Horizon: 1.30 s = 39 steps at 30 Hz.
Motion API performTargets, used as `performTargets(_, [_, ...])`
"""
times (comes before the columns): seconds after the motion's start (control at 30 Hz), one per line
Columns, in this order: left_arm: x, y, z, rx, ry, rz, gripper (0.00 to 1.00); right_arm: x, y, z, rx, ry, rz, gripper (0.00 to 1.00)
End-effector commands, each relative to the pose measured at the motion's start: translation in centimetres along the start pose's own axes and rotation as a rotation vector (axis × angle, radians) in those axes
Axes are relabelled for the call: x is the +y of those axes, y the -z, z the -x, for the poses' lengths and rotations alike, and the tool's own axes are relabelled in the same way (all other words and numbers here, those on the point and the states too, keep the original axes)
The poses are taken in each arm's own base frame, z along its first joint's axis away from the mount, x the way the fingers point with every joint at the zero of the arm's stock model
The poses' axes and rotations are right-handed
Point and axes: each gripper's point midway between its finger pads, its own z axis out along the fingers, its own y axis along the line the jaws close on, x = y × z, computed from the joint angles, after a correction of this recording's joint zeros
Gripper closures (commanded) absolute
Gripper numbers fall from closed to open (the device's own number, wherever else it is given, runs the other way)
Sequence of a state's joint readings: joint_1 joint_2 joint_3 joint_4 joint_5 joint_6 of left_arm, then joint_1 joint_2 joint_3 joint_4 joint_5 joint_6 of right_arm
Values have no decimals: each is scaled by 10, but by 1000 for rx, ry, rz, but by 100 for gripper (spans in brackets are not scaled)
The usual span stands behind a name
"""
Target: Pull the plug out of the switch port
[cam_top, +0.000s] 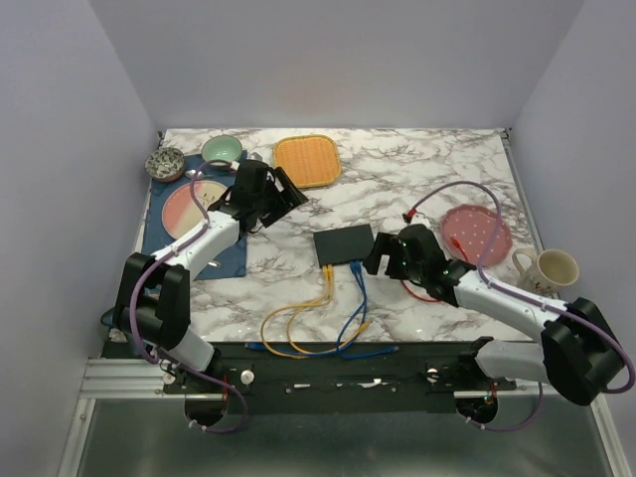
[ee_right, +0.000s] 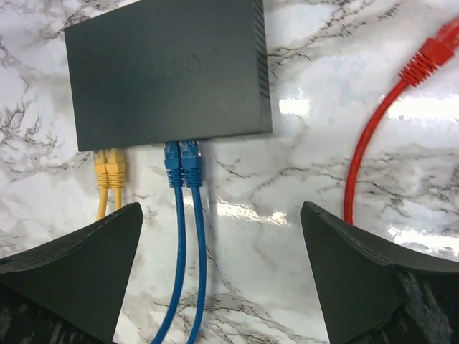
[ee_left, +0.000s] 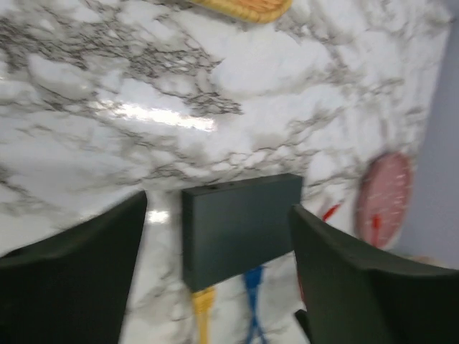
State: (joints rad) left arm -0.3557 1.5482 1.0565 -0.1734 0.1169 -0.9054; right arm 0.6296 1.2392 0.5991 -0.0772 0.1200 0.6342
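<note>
While the switch (cam_top: 343,243) sits about mid-table, a bit closer to the near edge, two yellow plugs (ee_right: 110,168) and two blue plugs (ee_right: 181,161) are all seated in its near side. Right gripper (ee_right: 221,215) hovers just beside its right end, jaws spread wide, gripping nothing. Left gripper (ee_left: 217,208) hangs off toward the far-left corner, spread wide too, nothing in it. Red cable (ee_right: 366,150) lies loose near the right edge.

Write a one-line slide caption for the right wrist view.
Right tool open near the switch; yellow plugs and blue plugs seated, red cable loose.
</note>
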Motion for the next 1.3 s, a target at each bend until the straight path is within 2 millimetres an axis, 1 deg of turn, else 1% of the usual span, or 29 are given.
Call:
performTargets(0.0, [-41,-6,-7,45,31,-212,1,-2,6,15,-176,-81,48,0])
performTargets(0.03, [-47,-8,-14,55,14,-228,1,1,7,16,-197,-97,74,0])
performTargets(0.07, [-54,-8,-15,49,-25,-255,1,5,6,19,-211,-120,105,1])
performTargets(0.1, [-68,-6,-19,50,-57,-309,1,13,6,16,-168,-153,165,3])
performTargets(0.13, [-74,-8,-25,62,-81,-329,2,14,3,13,-147,-170,178,9])
performTargets(0.17, [-88,-7,-36,84,-113,-372,7,15,1,11,-131,-183,185,12])
performTargets(0.2, [-97,-8,-38,85,-130,-407,18,21,1,6,-95,-185,217,14])
performTargets(0.23, [-97,-13,-48,118,-133,-418,27,25,0,8,-88,-186,232,17])
performTargets(0.27, [-99,-17,-54,137,-136,-429,36,25,-5,6,-73,-188,236,17])
performTargets(0.3, [-101,-21,-57,150,-126,-443,57,28,-5,5,-59,-203,258,18])
performTargets(0.33, [-93,-31,-69,209,-114,-439,65,29,-7,5,-56,-214,266,19])
performTargets(0.37, [-91,-36,-73,229,-107,-437,72,31,-10,7,-58,-226,277,21])
performTargets(0.4, [-87,-40,-79,249,-101,-432,82,31,-12,7,-42,-237,285,22])
performTargets(0.43, [-81,-46,-85,269,-77,-420,87,31,-14,7,-28,-249,291,25])
performTargets(0.47, [-74,-48,-91,286,-61,-410,88,33,-15,9,-26,-255,312,26])
performTargets(0.5, [-73,-49,-91,281,-61,-417,91,31,-18,6,2,-284,325,28])
performTargets(0.53, [-68,-51,-93,283,-66,-403,93,29,-19,5,9,-300,330,30])
performTargets(0.57, [-68,-51,-94,285,-71,-399,94,30,-21,8,-2,-313,353,31])
performTargets(0.6, [-63,-53,-97,298,-75,-380,96,25,-25,0,35,-330,365,32])
performTargets(0.7, [-58,-54,-100,310,-89,-359,99,27,-33,0,81,-366,412,32])
performTargets(0.73, [-57,-54,-102,314,-93,-359,100,22,-40,-10,118,-394,400,32])
performTargets(0.77, [-55,-53,-104,320,-95,-357,100,24,-41,-6,99,-397,426,32])
performTargets(0.83, [-52,-52,-110,338,-103,-356,100,23,-46,-15,128,-406,432,34])
performTargets(1.0, [-40,-52,-130,388,-106,-332,100,26,-50,-19,135,-384,472,38])
performTargets(1.07, [-31,-55,-139,413,-89,-311,100,27,-52,-19,142,-372,478,41])
performTargets(1.2, [-21,-59,-148,442,-66,-285,100,19,-55,-25,157,-355,428,46])
performTargets(1.27, [-18,-61,-150,447,-61,-276,100,10,-58,-31,166,-350,380,48])
